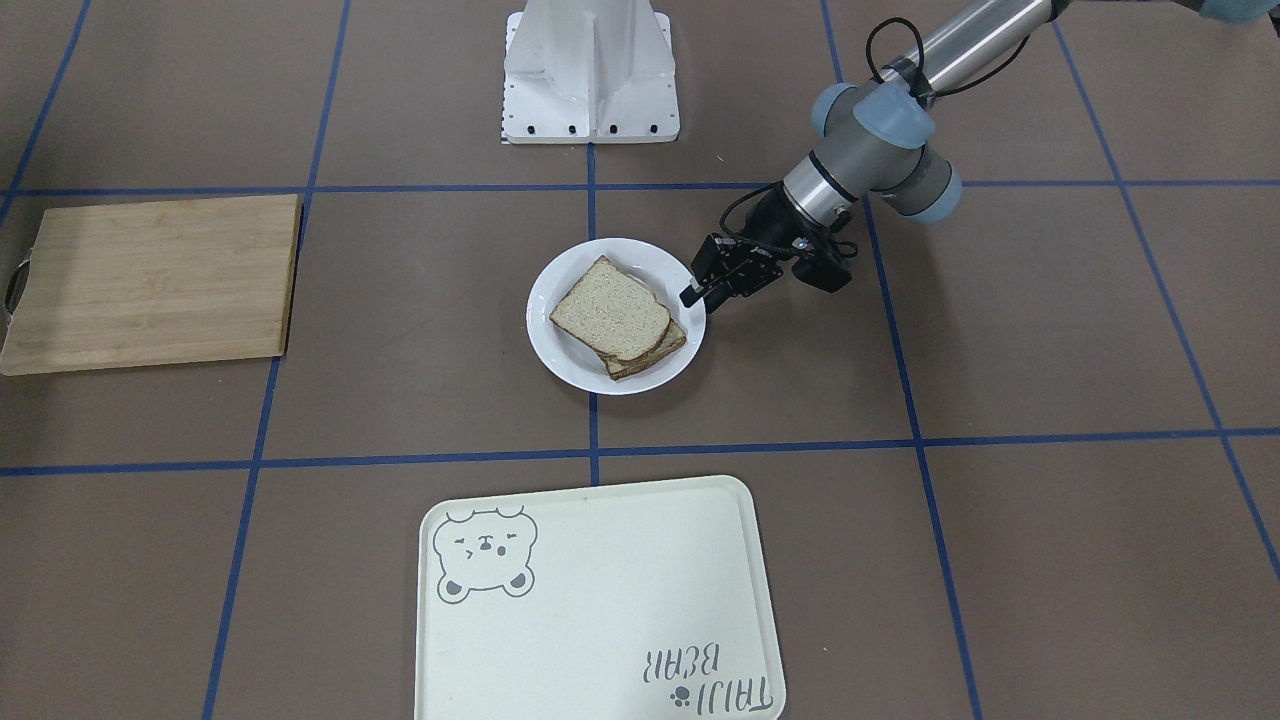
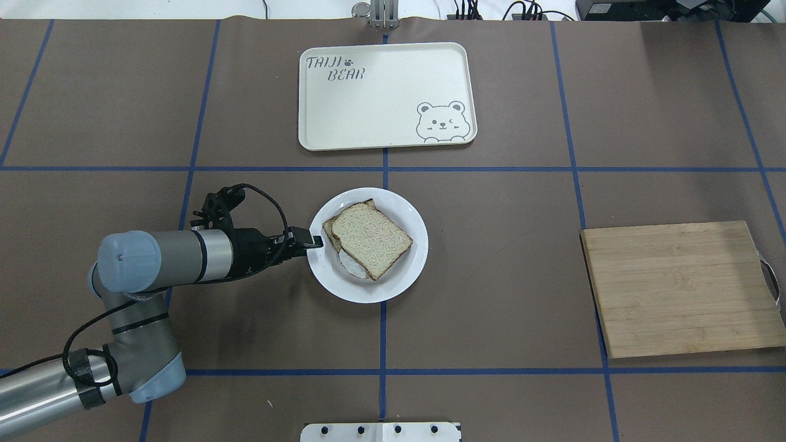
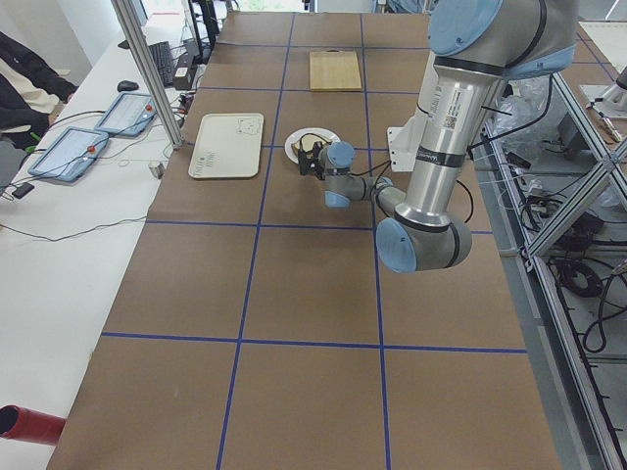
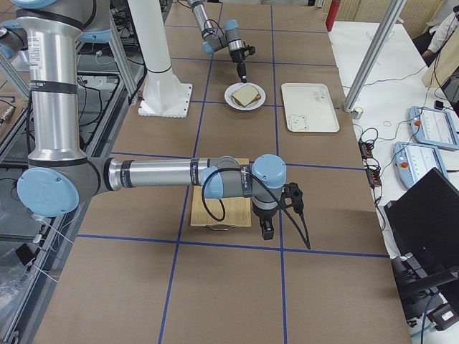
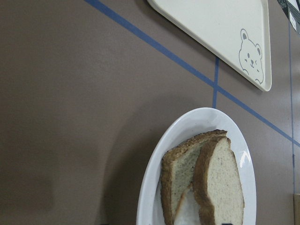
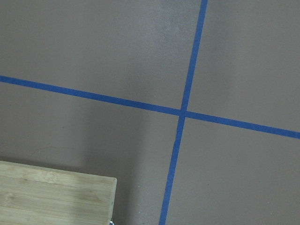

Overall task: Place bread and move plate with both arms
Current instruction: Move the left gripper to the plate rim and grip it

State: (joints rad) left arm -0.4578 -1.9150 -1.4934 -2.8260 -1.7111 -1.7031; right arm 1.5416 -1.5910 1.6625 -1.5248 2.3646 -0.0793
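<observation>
The plain bread (image 2: 370, 239) lies on top of a second slice that bears a fried egg (image 2: 351, 265), both on the white plate (image 2: 406, 215) at the table's middle. The bread also shows in the front view (image 1: 610, 312) and in the left wrist view (image 5: 220, 187). My left gripper (image 2: 314, 241) reaches in level from the robot's left and is closing on the plate's rim (image 1: 692, 293), jaws one over the other. My right gripper (image 4: 267, 231) shows only in the exterior right view, above the cutting board's edge; I cannot tell whether it is open or shut.
The cream bear tray (image 2: 381, 92) lies beyond the plate, on the far side from the robot. A wooden cutting board (image 2: 678, 288) lies on the robot's right; its corner shows in the right wrist view (image 6: 51, 194). Blue tape lines cross the brown table.
</observation>
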